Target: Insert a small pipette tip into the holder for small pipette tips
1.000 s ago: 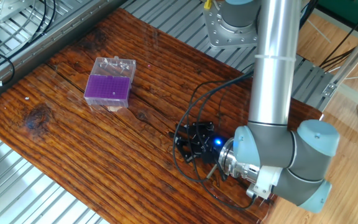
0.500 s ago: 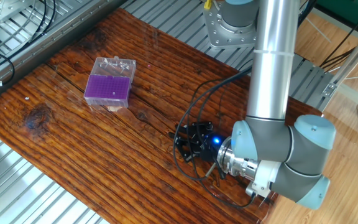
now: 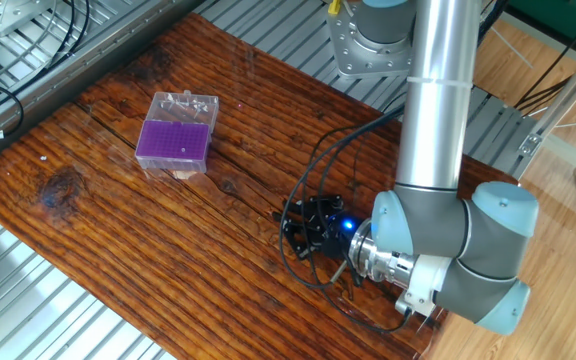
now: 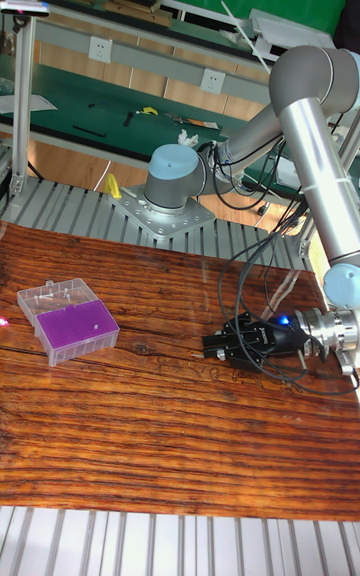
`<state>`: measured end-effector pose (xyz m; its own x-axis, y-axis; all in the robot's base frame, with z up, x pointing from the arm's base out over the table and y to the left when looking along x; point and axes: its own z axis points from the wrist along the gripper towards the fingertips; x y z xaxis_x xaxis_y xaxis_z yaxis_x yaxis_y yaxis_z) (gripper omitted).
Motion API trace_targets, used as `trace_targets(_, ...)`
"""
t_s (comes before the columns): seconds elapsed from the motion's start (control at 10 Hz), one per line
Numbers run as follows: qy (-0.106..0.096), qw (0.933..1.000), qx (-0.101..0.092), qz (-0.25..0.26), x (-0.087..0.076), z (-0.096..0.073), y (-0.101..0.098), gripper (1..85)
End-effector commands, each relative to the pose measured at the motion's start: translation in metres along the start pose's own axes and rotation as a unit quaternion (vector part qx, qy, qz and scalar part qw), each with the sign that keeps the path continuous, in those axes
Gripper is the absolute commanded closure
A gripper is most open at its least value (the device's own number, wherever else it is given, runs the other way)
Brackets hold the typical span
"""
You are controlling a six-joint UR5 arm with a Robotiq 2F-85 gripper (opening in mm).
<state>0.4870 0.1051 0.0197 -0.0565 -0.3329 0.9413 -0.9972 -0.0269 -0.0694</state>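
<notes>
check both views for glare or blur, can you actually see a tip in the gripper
Fixed view: sharp, sheen on the wet-looking wooden table, a blue LED glowing by the gripper. Tall fixed view: softer, the holder is clear; a small tip pokes out of the dark gripper.

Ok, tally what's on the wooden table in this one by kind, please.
Clear plastic boxes with a purple perforated top plate: 1
Black two-finger grippers, held low over the table on the silver and blue-grey robot arm: 1
Loose pipette tips: a few, in the box's open clear lid
Total: 2, plus the loose tips
</notes>
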Motion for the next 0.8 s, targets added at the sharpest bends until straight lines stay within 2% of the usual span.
trace_targets(0.0, 0.002, 1.0000, -0.005, 0.002, 0.001, -0.005, 0.002, 55.7)
trace_targets(0.3, 0.002, 1.0000, -0.002, 0.004, -0.004, -0.004, -0.004, 56.0)
trace_targets(0.7, 0.011, 0.9999, 0.009, 0.006, 0.000, -0.002, -0.011, 57.7)
